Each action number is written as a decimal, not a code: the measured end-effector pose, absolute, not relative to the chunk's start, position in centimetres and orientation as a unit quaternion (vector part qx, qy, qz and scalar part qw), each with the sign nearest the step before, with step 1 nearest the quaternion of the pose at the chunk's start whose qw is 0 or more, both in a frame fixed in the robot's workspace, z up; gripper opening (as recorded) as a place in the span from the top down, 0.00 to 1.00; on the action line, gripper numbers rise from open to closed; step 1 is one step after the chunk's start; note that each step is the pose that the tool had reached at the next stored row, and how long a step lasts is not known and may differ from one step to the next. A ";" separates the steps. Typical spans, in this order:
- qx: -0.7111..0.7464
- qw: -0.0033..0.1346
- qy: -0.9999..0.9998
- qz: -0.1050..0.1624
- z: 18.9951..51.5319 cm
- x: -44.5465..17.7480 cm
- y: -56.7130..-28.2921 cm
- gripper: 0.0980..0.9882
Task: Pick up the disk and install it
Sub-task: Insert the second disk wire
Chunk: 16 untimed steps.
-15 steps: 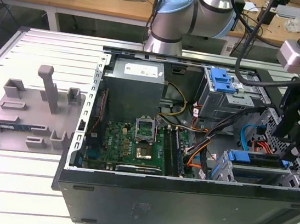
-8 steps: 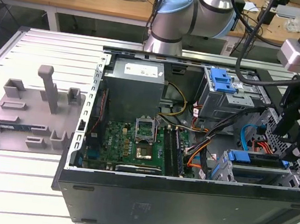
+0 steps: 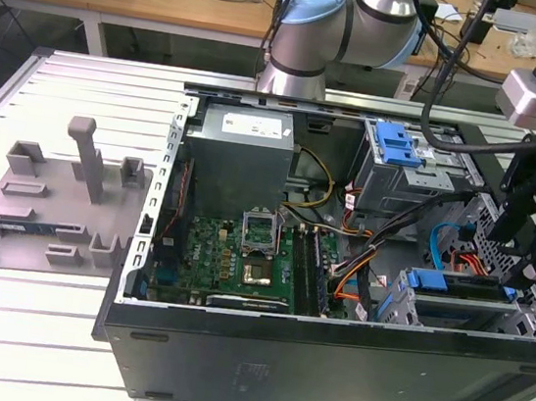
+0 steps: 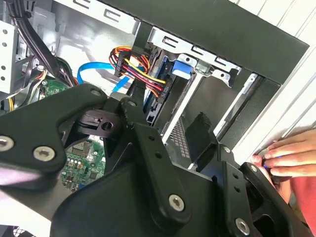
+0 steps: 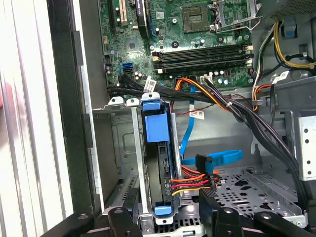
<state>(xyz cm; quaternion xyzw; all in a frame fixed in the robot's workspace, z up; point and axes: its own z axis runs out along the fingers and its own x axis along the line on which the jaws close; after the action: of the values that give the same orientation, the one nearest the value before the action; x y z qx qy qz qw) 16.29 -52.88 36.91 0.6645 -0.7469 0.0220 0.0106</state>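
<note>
The disk (image 3: 459, 290) sits on edge in the drive cage at the open computer case's corner, on the exterior view's right. Its blue bracket (image 5: 157, 127) shows in the first wrist view, with red, yellow and black cables (image 5: 190, 181) running to its end. The second wrist view shows the disk's blue tab (image 4: 180, 67) inside the cage. My gripper (image 3: 531, 280) hangs just above the cage, open, with a finger on either side of the disk (image 5: 165, 219) and nothing held. Its black linkage (image 4: 148, 163) fills much of the second wrist view.
A person's hand (image 4: 291, 158) is outside the case, beyond its wall. A grey metal box (image 3: 240, 152), the green motherboard (image 3: 241, 256) and a blue clip (image 3: 397, 143) lie inside the case. A grey fixture plate (image 3: 50, 202) lies at the exterior view's left.
</note>
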 end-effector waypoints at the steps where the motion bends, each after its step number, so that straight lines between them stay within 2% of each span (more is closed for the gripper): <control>1: 0.664 0.011 -0.747 0.022 36.9 16.3 -52.9 0.43; 9: 0.664 0.015 -0.747 0.027 37.5 16.1 -51.7 0.43; 10: 0.664 0.023 -0.746 0.035 37.5 15.9 -50.7 0.43; 11: 0.664 0.036 -0.746 0.051 37.5 15.5 -49.3 0.43; 16: 0.663 0.048 -0.745 0.063 37.5 14.8 -47.5 0.45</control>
<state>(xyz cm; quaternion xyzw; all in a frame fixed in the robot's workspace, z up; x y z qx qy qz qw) 14.78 -47.52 37.54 0.6628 -0.7446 0.0634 0.0476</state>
